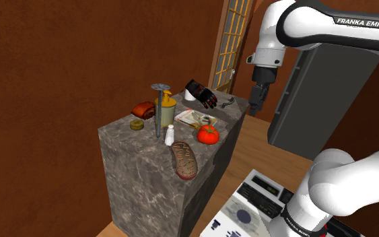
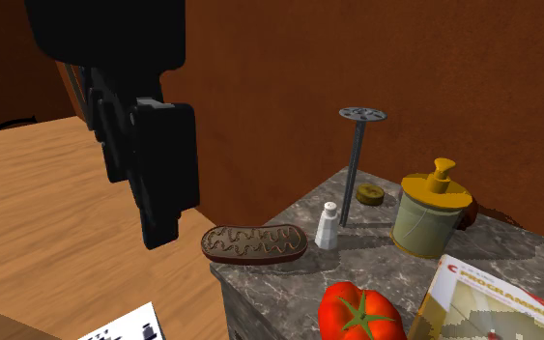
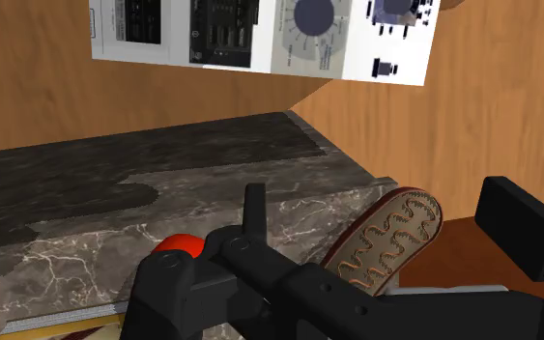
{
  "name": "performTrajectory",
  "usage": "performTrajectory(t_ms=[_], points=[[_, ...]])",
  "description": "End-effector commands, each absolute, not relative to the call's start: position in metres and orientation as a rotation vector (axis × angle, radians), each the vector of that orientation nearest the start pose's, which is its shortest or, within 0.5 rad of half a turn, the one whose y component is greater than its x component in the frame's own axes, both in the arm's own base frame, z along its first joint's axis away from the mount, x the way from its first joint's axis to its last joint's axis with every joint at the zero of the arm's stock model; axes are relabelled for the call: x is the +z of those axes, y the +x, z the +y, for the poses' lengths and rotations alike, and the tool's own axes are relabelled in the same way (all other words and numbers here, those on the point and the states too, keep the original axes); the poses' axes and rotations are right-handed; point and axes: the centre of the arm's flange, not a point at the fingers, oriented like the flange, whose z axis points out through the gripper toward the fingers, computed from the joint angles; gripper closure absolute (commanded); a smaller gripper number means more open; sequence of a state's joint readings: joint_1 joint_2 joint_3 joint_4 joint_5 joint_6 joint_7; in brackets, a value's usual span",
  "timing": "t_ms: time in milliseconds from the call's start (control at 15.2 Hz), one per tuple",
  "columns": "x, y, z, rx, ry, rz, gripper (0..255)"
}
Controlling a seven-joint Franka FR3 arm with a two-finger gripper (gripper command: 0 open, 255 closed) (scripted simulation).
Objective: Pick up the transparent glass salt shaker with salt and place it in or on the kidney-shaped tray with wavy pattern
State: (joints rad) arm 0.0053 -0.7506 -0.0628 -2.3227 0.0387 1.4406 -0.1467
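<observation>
1. Shoulder view:
   - Counted on the stone block (image 1: 141, 175): one whitish salt shaker (image 1: 169, 134), one brown kidney-shaped tray (image 1: 184, 160) with a wavy pattern, one tomato (image 1: 208, 134), one booklet (image 1: 193, 118), one yellow-topped pump bottle (image 1: 166, 108), one metal post (image 1: 158, 106) with a disc on top, and one black glove (image 1: 201, 93).
   - Shaker upright, between the post's foot and the tray, just beside the tray's far end.
   - One claw (image 1: 255, 104), pointing down past the block's far corner, above the wood floor, well apart from the shaker.

2. Second exterior view:
   - Again one shaker, one tray, one tomato, one bottle, one post and one booklet.
   - Shaker standing just off the tray's end, on this view's right of it.
   - Claw large at this view's left, off the block's edge, its two fingers (image 2: 166, 174) apart, clasping nothing and touching nothing.

3. Wrist view:
   - One finger set wide of the middle, so claw spread and empty.
   - Beyond it, the tray at the block's edge and the tomato near it.
   - Here also: one white control panel (image 3: 260, 34) over the floor past the block.
</observation>
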Motion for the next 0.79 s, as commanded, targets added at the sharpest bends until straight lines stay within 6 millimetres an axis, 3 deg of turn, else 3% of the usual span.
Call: performTrajectory(t_ms=[0, 726], points=[[0.584, 0.302, -0.018, 0.189, -3.038, -0.169, 0], [0.495, 0.395, -0.005, -0.006, -3.016, -0.246, 0]])
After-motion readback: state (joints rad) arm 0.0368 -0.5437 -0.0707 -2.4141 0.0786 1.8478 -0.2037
